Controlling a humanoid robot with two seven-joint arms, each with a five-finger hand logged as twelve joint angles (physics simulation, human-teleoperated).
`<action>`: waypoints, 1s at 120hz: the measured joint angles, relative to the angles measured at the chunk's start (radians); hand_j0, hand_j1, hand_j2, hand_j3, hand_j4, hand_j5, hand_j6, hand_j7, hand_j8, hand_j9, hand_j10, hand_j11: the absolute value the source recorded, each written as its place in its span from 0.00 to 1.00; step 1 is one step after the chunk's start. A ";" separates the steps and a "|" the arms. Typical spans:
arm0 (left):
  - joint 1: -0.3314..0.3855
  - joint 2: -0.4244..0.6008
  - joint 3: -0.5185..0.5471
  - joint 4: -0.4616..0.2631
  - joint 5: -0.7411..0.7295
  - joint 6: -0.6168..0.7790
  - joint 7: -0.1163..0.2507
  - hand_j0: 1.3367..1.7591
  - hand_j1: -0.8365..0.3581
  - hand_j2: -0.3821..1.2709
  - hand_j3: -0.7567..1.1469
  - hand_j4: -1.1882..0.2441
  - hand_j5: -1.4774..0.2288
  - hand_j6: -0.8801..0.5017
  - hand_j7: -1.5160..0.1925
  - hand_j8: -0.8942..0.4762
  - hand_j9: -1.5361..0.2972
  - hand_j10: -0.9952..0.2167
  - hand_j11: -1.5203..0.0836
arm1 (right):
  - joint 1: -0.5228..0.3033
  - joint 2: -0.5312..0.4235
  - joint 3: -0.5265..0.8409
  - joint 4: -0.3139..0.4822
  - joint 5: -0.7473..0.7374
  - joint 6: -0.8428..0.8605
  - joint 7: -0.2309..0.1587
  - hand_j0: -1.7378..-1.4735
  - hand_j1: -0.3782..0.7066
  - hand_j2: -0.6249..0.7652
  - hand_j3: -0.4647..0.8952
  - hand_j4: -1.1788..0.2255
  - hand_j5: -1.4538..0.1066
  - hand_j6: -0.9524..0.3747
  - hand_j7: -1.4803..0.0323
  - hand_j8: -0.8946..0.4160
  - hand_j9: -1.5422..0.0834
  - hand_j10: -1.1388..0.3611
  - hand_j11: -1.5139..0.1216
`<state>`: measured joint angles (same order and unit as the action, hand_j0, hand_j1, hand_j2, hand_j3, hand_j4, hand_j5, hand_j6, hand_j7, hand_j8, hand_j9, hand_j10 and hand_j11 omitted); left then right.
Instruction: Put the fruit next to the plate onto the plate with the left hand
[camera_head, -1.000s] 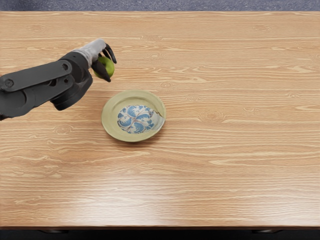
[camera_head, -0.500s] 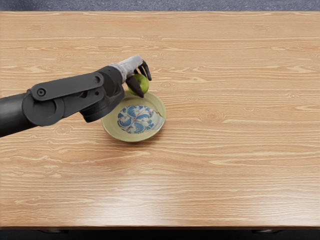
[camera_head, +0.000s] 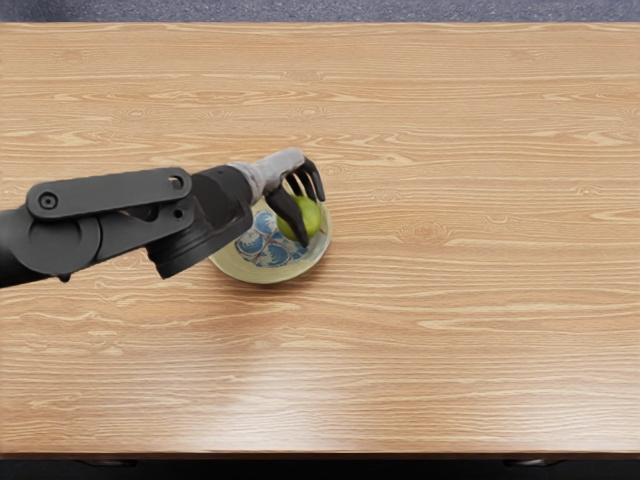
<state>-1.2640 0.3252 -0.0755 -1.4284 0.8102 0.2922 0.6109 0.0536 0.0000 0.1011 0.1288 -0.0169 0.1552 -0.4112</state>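
One wide wooden table (camera_head: 450, 350) fills the head view and carries everything else; its grain runs left to right and it bears no markings. Next in size, the left arm (camera_head: 100, 215) comes in from the left edge and reaches across the table, its dark forearm covering the left part of the plate (camera_head: 275, 276). That reach makes sense for the task, since it puts the hand over the dish and not beside it. The plate is a pale green round dish with a blue swirl pattern at its centre, and only its right and lower portions show past the arm.

The left hand (camera_head: 292, 192) hangs over the plate's right half, palm down. Its dark fingers (camera_head: 291, 214) curl around the green fruit (camera_head: 309, 216), gripping it from above and from the side. The fruit sits within the plate's outline, near the right rim. I cannot tell whether it already rests on the dish or is held just above it. By my judgement, lowering and release are what remain.

No brand, label or readable writing appears anywhere. The right arm is out of view.
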 joint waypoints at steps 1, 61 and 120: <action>0.000 0.000 0.000 -0.001 0.000 0.001 0.000 0.75 0.46 0.62 0.40 0.32 0.23 0.27 0.28 0.38 0.28 0.39 0.31 | 0.000 0.000 0.000 0.000 0.000 0.000 0.000 0.30 0.03 0.45 0.34 0.84 0.93 0.72 0.98 0.68 0.95 0.76 0.93; 0.001 0.198 -0.052 -0.089 -0.035 0.091 0.000 0.76 0.73 0.31 0.40 0.62 0.63 0.44 0.66 0.47 0.62 0.60 0.70 | 0.000 0.000 0.000 0.002 0.000 0.002 0.000 0.30 0.03 0.45 0.34 0.84 0.93 0.72 0.98 0.68 0.95 0.76 0.93; 0.286 0.695 -0.485 -0.235 -1.055 -0.738 0.000 0.76 0.85 0.25 0.40 0.73 0.75 0.53 0.77 0.55 0.73 0.70 0.83 | 0.000 0.000 0.003 0.007 0.005 0.007 0.000 0.30 0.03 0.45 0.34 0.84 0.93 0.72 0.98 0.68 0.95 0.76 0.93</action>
<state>-0.9782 1.0204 -0.5608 -1.6631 -0.2443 -0.4457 0.6109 0.0537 0.0000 0.1037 0.1359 -0.0123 0.1623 -0.4112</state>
